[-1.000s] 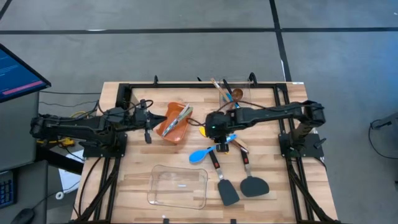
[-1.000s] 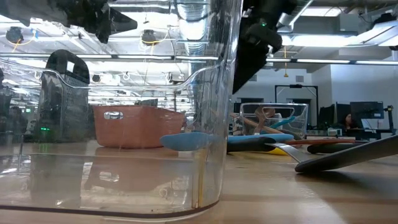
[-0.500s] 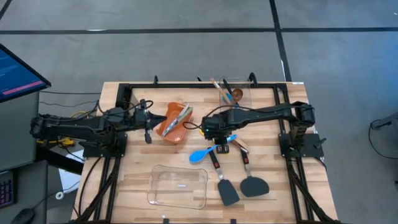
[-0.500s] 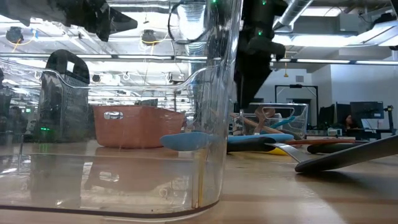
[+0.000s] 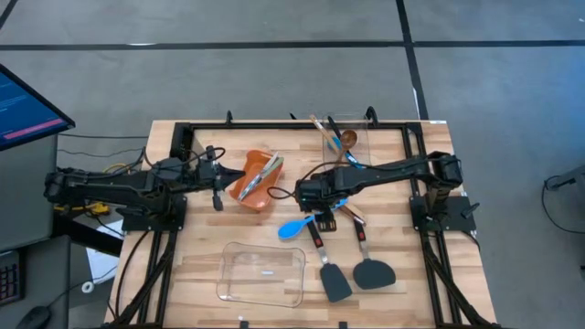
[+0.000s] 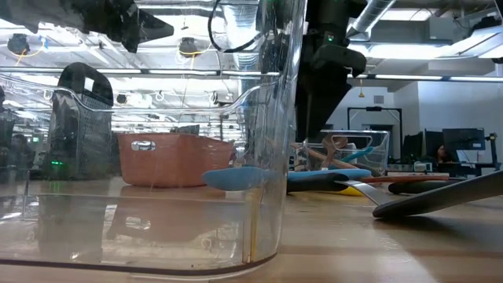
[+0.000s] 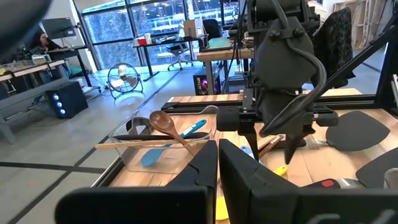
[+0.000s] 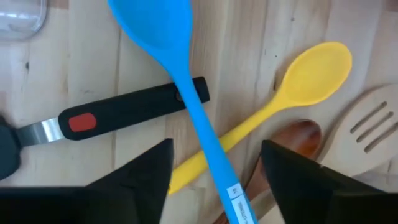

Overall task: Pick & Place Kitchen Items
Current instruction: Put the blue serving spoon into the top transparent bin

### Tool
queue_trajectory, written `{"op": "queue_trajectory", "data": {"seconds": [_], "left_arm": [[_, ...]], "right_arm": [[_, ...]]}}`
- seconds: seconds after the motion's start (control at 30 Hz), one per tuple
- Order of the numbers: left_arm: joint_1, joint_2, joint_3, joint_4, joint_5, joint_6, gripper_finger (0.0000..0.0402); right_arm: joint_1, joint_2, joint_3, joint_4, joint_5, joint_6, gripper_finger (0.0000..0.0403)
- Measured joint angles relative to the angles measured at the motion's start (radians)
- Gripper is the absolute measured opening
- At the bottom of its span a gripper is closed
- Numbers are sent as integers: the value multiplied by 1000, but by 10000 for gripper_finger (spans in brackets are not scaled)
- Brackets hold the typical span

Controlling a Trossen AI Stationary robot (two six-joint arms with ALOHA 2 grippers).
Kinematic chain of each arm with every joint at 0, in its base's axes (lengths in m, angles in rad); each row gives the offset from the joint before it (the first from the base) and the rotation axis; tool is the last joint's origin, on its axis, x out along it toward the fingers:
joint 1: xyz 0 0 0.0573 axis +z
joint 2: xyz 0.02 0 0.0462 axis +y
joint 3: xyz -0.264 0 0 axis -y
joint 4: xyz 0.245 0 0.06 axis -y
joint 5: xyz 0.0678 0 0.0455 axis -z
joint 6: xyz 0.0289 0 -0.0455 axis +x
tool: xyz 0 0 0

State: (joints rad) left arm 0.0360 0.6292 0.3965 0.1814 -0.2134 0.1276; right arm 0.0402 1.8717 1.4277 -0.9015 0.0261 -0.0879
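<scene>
Loose utensils lie mid-table. A blue spoon (image 8: 186,93) crosses over a yellow spoon (image 8: 311,65) and a black spatula's handle (image 8: 130,112). A slotted wooden turner (image 8: 367,124) and a brown wooden spoon (image 8: 298,137) lie beside them. My right gripper (image 8: 216,149) hangs open above this crossing, pointing down, one finger on either side of the blue handle, touching nothing. It also shows from above (image 5: 311,195). My left gripper (image 7: 217,162) stays shut and level by the orange bin (image 5: 256,180), holding nothing.
Two black spatulas (image 5: 334,279) (image 5: 372,271) lie toward the near edge. A clear container (image 5: 262,274) stands near the front, another (image 5: 343,137) with utensils at the far edge. The orange bin holds a few utensils. A black frame (image 5: 183,137) rims the table.
My right gripper has gone a little toward the table's left edge and down over the crossed spoons, tipping to point more steeply downward. The utensils have not moved.
</scene>
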Motion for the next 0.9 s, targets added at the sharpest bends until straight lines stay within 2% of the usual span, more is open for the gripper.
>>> {"op": "queue_trajectory", "data": {"seconds": [0.1,0.2,0.5,0.9], "left_arm": [[0,0,0,0,0,0,4],[0,0,0,0,0,-4,4],[0,0,0,0,-1,-4,4],[0,0,0,-1,-4,-4,4]], "right_arm": [[-2,0,-7,8,0,0,262],[-7,0,-34,30,0,0,265],[-39,0,-144,120,0,3,237],[-40,0,-144,156,-3,11,224]]}}
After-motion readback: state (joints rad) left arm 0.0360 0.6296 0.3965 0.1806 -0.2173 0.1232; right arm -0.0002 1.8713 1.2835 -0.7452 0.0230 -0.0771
